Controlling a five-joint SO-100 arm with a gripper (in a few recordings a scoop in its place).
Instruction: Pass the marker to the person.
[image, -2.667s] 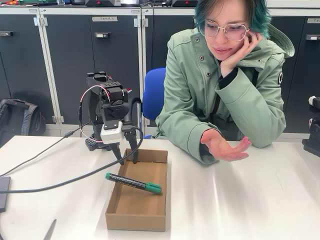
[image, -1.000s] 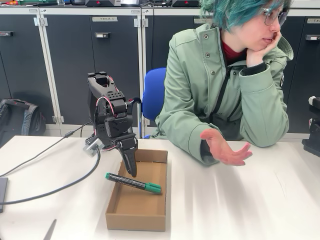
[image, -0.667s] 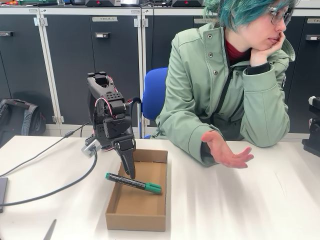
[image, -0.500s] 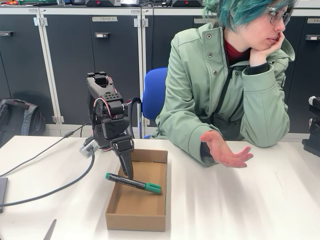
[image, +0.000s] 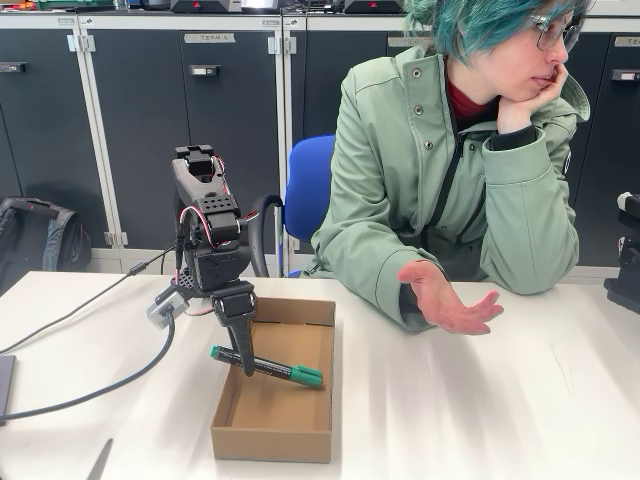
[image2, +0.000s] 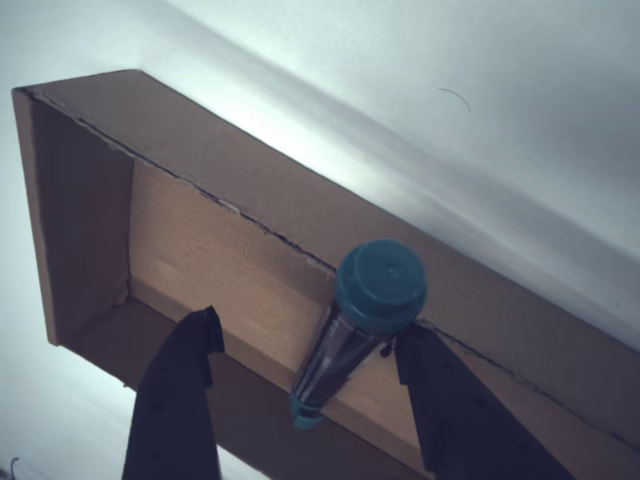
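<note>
Right now I see a shallow, open-topped cardboard box (image: 275, 420) of matte brown card sitting on the smooth white worktop (image: 480, 410), which gives off a soft glare. Across the box lies the marker (image: 266, 366): a slim round black barrel with a white printed label, green at both ends. In the fixed view its left end rests on the box's left wall and pokes just past it, while the capped right end slopes down inside. In the wrist view the marker (image2: 360, 325) points almost straight at the lens, its round green end face in front and the barrel receding across the card edge.

The box walls are low and thin, with a raw cut edge. Bare worktop spreads wide to the right of the box and in front of it; a grey cable (image: 90, 385) curves over the surface to the left.

My claw (image: 246, 362) hangs point-down over the marker's left part, fingers lowered astride the barrel. In the wrist view the claw (image2: 310, 400) stands spread, one dark finger (image2: 175, 400) on either side of the barrel with a clear gap only on the left side, so it grips nothing.

The person (image: 450, 170) sits behind the worktop in a soft sage-green jacket, one hand (image: 447, 298) held out palm-up above the surface, well apart from the box.
</note>
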